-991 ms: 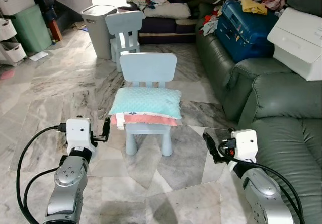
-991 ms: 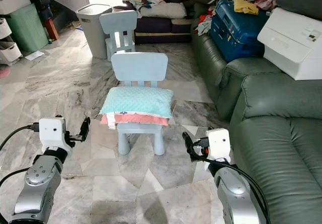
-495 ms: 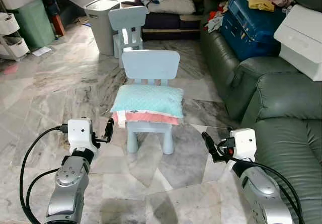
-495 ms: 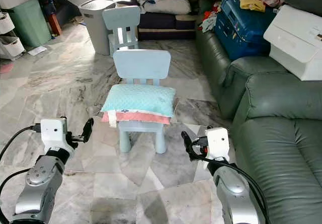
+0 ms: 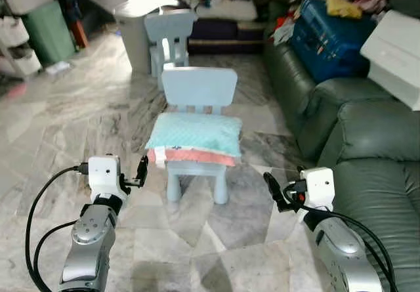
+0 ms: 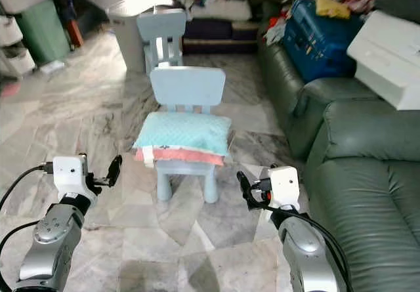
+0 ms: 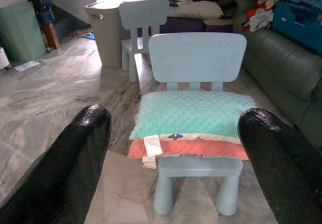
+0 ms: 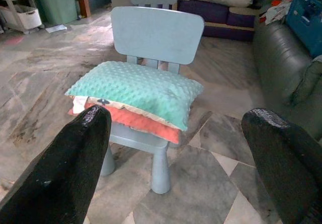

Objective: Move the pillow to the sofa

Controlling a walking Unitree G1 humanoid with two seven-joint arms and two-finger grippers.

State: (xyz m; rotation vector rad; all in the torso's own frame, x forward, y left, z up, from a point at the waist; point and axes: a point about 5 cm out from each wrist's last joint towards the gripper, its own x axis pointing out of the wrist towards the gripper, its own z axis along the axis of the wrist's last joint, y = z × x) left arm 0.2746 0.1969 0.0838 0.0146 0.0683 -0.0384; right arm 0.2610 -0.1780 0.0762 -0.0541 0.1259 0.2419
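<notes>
**Pillow not yet touched; approach under way, the whole carry left to do**

On the left, the left gripper (image 5: 140, 171) hangs over the grey-veined marble floor (image 5: 79, 108), short of the chair and touching nothing; in its wrist view its two black fingers (image 7: 75, 153) stand wide apart with the pillow framed between them, so it is open and empty. In the middle stands a small pale-blue plastic child's chair (image 5: 199, 90), and on its seat lies the mint-green dotted fabric pillow (image 5: 195, 133), resting on top of a coral-pink cushion (image 5: 190, 156) with a patterned edge; the pillow overhangs the seat on both sides. A second pale-blue chair (image 5: 169, 28) and a grey laundry bin (image 5: 134, 26) stand further back. To the right of the chair the right gripper (image 5: 269, 184) hovers low and apart from it, its fingers (image 8: 70, 163) likewise spread wide and holding nothing. On the far right runs the dark green leather sofa (image 5: 367, 141), whose nearer seat looks free, while the far end holds a blue suitcase (image 5: 331, 36) and a white box (image 5: 397, 52).

By my judgement nothing of the task is done: reaching, grasping, lifting clear of the cushion beneath, turning right and setting down all remain.
</notes>
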